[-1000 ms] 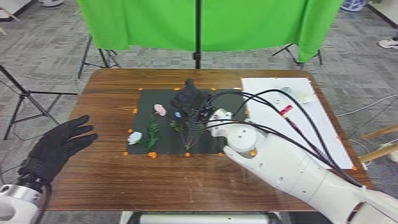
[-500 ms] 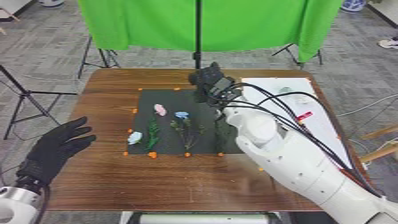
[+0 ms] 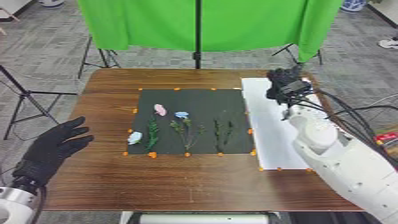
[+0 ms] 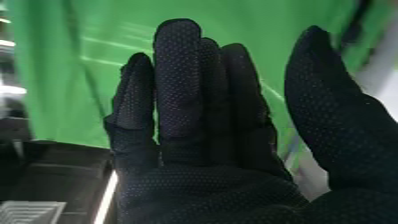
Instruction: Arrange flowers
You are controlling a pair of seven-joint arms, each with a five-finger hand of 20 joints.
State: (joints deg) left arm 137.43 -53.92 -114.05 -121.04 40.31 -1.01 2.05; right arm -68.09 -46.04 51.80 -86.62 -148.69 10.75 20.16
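The robot's right hand [image 3: 286, 85] is over the far part of the white sheet [image 3: 277, 146] in the head view. In the right wrist view the right hand [image 4: 213, 125] is open, fingers straight and thumb apart, holding nothing. My left hand [image 3: 53, 150] stays open off the left side of the black mat [image 3: 169, 99]. On the mat lie a pink flower [image 3: 160, 109], a white flower [image 3: 134, 137], a green leafy stem [image 3: 153, 132], a blue flower [image 3: 182, 115] with its stem, and thin green sprigs [image 3: 220, 132] on the right.
Orange markers edge the mat and the sheet on the brown table [image 3: 204, 185]. A green curtain [image 3: 160, 25] hangs beyond the far edge, with a black pole [image 3: 198, 40] in front. A red object [image 3: 386, 137] is at the far right, beside the right arm's cables.
My right hand has moved right, from above the mat's far part to over the white sheet, uncovering the blue flower and the sprigs. The left hand has barely moved.
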